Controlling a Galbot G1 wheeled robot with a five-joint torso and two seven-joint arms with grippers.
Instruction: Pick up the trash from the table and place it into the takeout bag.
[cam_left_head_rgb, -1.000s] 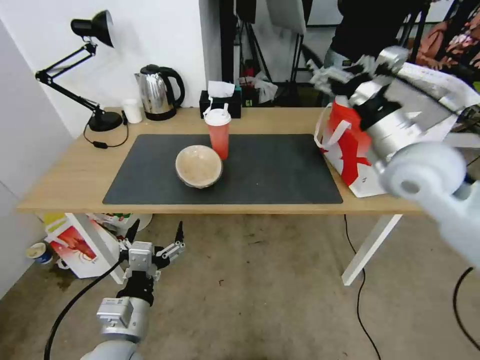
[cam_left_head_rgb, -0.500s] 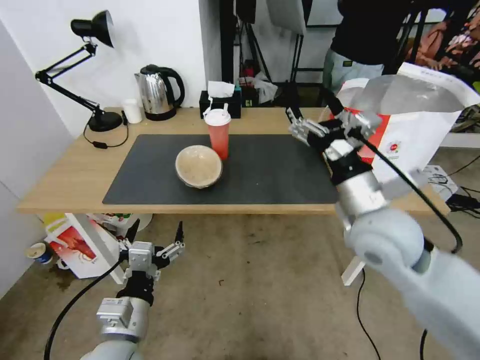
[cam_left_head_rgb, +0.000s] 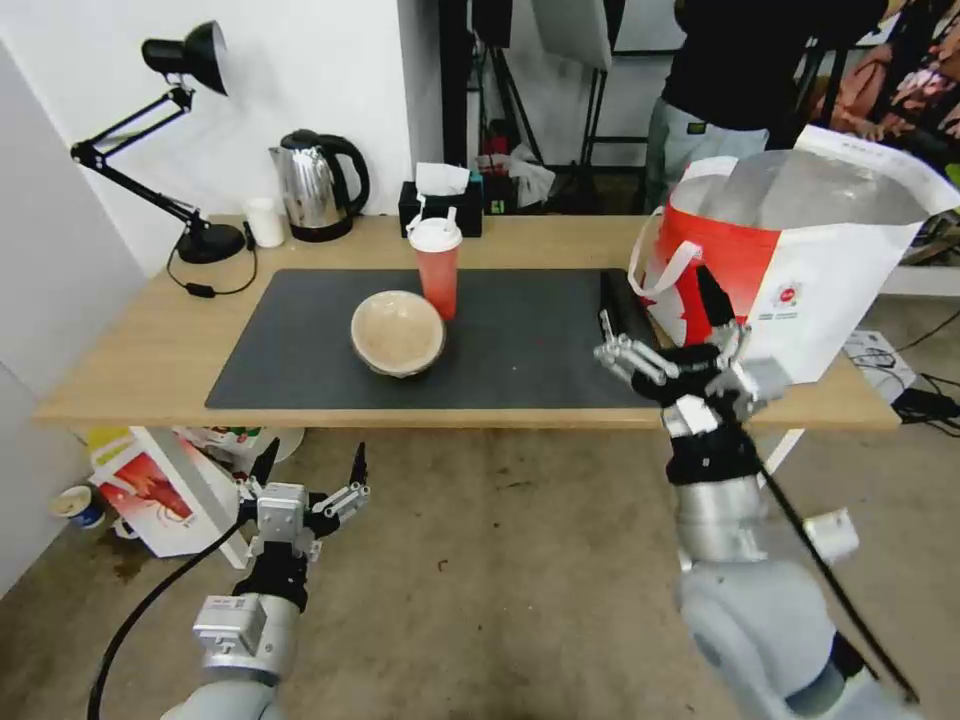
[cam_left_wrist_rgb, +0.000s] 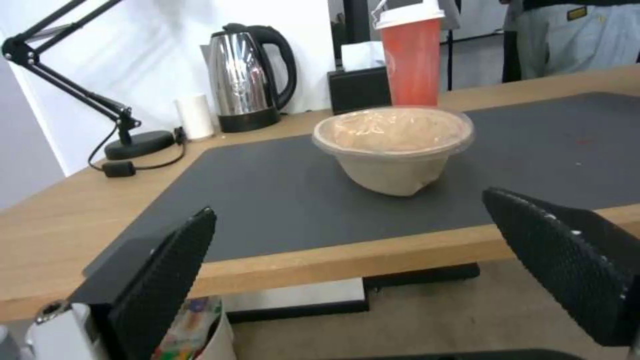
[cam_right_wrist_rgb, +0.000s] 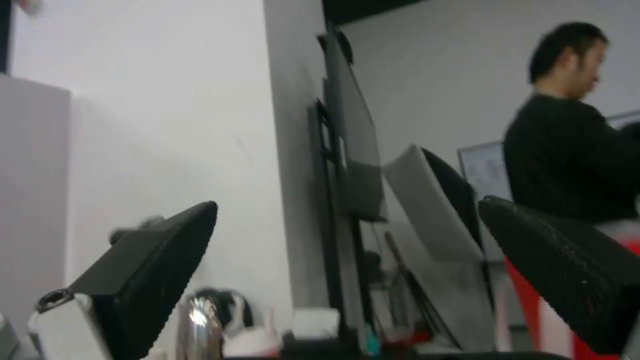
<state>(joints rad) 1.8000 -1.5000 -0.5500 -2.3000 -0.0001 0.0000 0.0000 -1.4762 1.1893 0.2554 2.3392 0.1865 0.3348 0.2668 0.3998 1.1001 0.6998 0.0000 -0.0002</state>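
Note:
A beige paper bowl (cam_left_head_rgb: 397, 332) (cam_left_wrist_rgb: 393, 145) sits mid-mat on the table (cam_left_head_rgb: 140, 350), and a red drink cup with a white lid (cam_left_head_rgb: 437, 265) (cam_left_wrist_rgb: 413, 55) stands just behind it. The takeout bag (cam_left_head_rgb: 800, 260) (cam_right_wrist_rgb: 527, 300) stands open at the table's right end, its foil lining showing. My right gripper (cam_left_head_rgb: 656, 276) (cam_right_wrist_rgb: 348, 202) is open and empty, raised at the table's front edge just left of the bag. My left gripper (cam_left_head_rgb: 312, 460) (cam_left_wrist_rgb: 350, 202) is held open and empty in front of the front edge, facing the bowl.
A dark grey mat (cam_left_head_rgb: 540, 340) covers the table's middle. Along the back stand a black desk lamp (cam_left_head_rgb: 190, 150), a small white cup (cam_left_head_rgb: 265, 220), a steel kettle (cam_left_head_rgb: 315, 185) and a black tissue box (cam_left_head_rgb: 440, 205). A red-and-white carton (cam_left_head_rgb: 150, 490) sits on the floor.
My right arm has swung down from over the bag's mouth to the table's front edge, open throughout. The bag now shows almost fully. The left arm, bowl and cup have not moved.

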